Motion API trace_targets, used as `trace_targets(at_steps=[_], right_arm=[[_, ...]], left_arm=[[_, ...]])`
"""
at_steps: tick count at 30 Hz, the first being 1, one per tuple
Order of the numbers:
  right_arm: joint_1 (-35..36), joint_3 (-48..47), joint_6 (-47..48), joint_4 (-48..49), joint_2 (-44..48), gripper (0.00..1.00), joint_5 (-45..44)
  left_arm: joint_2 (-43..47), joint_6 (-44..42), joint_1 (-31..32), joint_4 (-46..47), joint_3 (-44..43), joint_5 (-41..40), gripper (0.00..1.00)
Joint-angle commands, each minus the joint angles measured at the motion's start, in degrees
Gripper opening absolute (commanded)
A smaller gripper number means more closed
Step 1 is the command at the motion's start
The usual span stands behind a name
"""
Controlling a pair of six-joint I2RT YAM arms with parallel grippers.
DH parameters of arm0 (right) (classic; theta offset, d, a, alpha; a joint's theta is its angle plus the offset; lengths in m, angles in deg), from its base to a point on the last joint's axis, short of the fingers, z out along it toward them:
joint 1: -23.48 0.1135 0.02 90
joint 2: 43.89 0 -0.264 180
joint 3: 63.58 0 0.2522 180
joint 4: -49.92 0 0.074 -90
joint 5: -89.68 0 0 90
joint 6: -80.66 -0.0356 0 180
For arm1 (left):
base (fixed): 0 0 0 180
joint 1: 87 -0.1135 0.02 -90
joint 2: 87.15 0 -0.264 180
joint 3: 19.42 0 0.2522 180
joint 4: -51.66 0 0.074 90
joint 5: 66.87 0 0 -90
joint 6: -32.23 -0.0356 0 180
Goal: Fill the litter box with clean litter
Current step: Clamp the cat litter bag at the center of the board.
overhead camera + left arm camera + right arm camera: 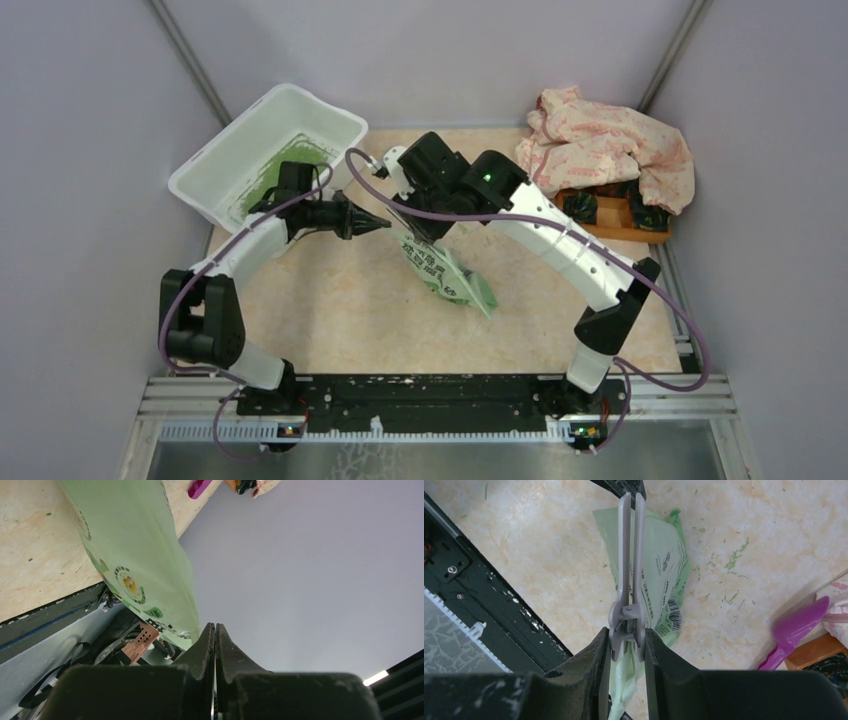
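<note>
Two smooth white plastic jointed arms, left arm (250, 245) and right arm (560, 238), with matte black joint housings.
Carried looping purple cables (167, 310) from bases to wrists; glowed with a small green indicator light (487, 177) on the right wrist housing; ended in black wedge-shaped fingers (235, 655), scuffed and flecked white.

**Item 1: litter box** (240, 145). Large white rectangular plastic tub with rounded corners and a flared rim. It stands upright and open-topped at the far left of the scene (seen only in the overhead view). It is set at a slant, with one short end nearer and the other farther back and to the right.

**Item 2: clean litter** (300, 152). Loose, fine, light green granules lying inside the litter box. They form an uneven, elongated patch along the right side of its floor. The rest of the floor and the inner walls show bare white.
</note>
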Motion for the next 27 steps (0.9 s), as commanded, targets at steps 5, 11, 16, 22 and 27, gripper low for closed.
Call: trace_targets(at_steps=[5,11,16,22,27], right_arm=[[-0.4,1.8,1.0,-0.8,1.1,0.00,1.6],[-0.4,1.4,1.5,-0.4,1.0,0.00,1.7],[-0.4,2.2,2.1,0.1,1.0,0.00,3.0],[-0.4,2.7,2.2,-0.1,0.8,0.00,3.0],[-0.3,3.0,1.9,-0.5,0.6,0.00,3.0]], left_arm=[[-1.7,1.4,0.8,3.6,-2.6,0.4,0.01],[-1.9,1.3,0.9,4.0,-2.5,1.3,0.00],[-1.5,3.1,1.0,6.8,-0.3,1.6,0.00],[-1.4,2.9,1.0,6.4,-0.7,1.8,0.00],[-1.6,2.0,-0.1,6.2,1.1,2.0,0.00]])
